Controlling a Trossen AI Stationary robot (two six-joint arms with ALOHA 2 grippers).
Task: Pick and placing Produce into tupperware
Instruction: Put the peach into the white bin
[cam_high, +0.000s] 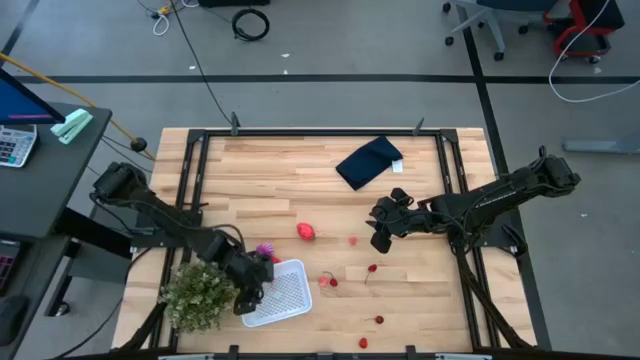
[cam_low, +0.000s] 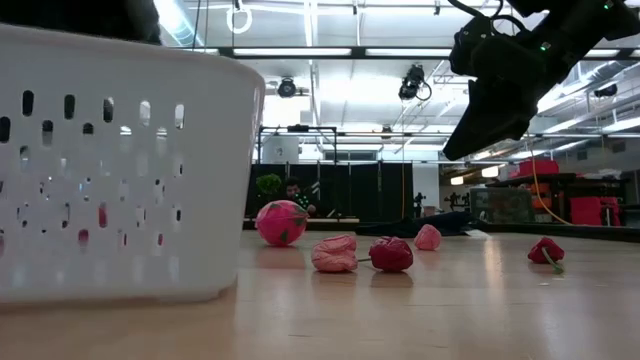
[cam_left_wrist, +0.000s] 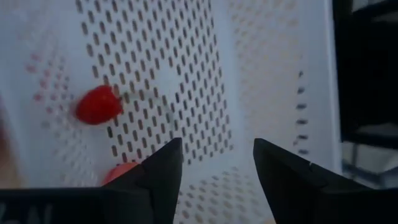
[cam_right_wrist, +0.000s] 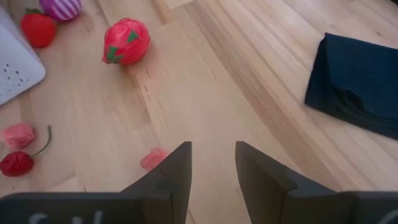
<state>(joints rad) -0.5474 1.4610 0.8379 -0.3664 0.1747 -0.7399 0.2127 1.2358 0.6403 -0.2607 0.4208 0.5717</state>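
The white perforated tupperware (cam_high: 285, 295) sits near the table's near edge, left of centre, and it fills the left of the low view (cam_low: 110, 170). My left gripper (cam_high: 252, 280) (cam_left_wrist: 217, 146) hangs open over its left part; a red fruit (cam_left_wrist: 97, 104) shows against the mesh. A spiky magenta piece (cam_high: 264, 250) lies at the container's far corner. The larger red fruit (cam_high: 306, 232) (cam_right_wrist: 126, 40) rests on the wood mid-table. My right gripper (cam_high: 380, 238) (cam_right_wrist: 211, 146) hovers open above the table, with a small pink piece (cam_right_wrist: 153, 158) just ahead of its fingers.
Small red and pink fruits (cam_high: 327, 281) (cam_high: 372, 268) (cam_high: 378, 320) lie scattered on the wood right of the container. A navy folded cloth (cam_high: 369, 161) lies toward the far edge. A green bushy plant (cam_high: 198, 293) stands left of the container, beside my left arm.
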